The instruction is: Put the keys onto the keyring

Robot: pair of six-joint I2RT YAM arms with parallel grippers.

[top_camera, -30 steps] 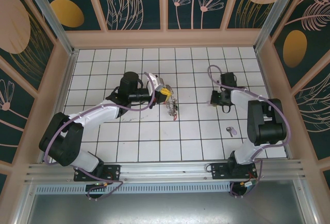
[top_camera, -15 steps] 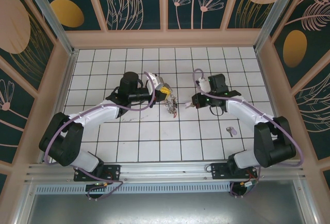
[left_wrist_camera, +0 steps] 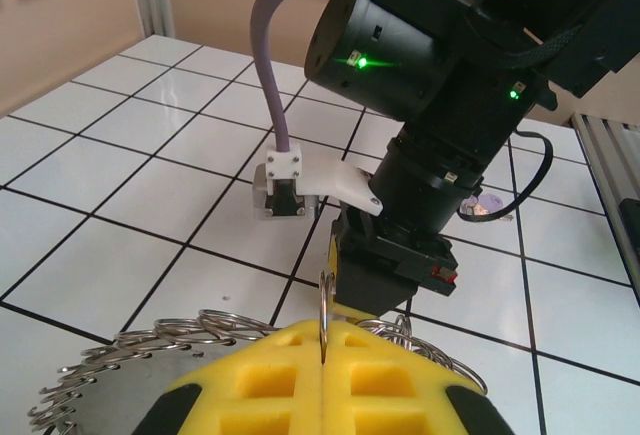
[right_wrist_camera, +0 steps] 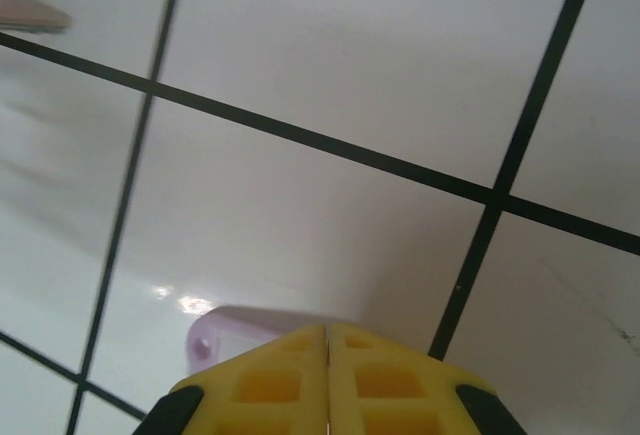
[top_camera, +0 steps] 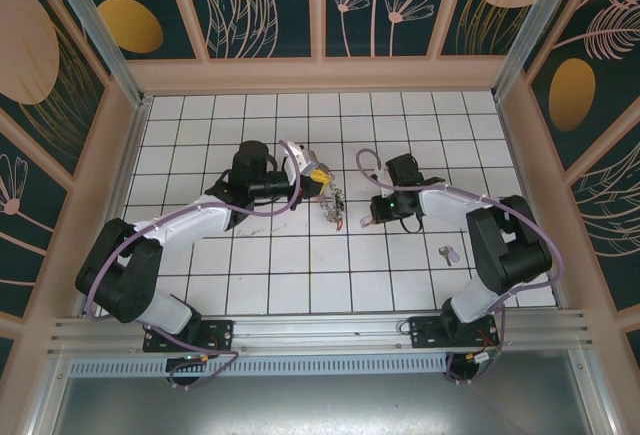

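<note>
My left gripper is shut on the keyring, a thin grey ring that stands edge-on between its yellow pads. Silvery loops fan out on both sides of them. Several keys hang below the ring in the top view. My right gripper is close to the right of that bunch, and its black body faces the ring in the left wrist view. Its pads are shut, with the pale purple head of a key sticking out on their left. A second pale purple key lies on the tiles.
The white tiled floor is walled by a pinkish wooden frame on three sides. The right arm's purple cable loops above its wrist. An aluminium rail runs along the near edge by both arm bases.
The right arm has swung left across about one tile, bringing its gripper up beside the ring and hanging keys. The left arm and the loose purple key have stayed put.
</note>
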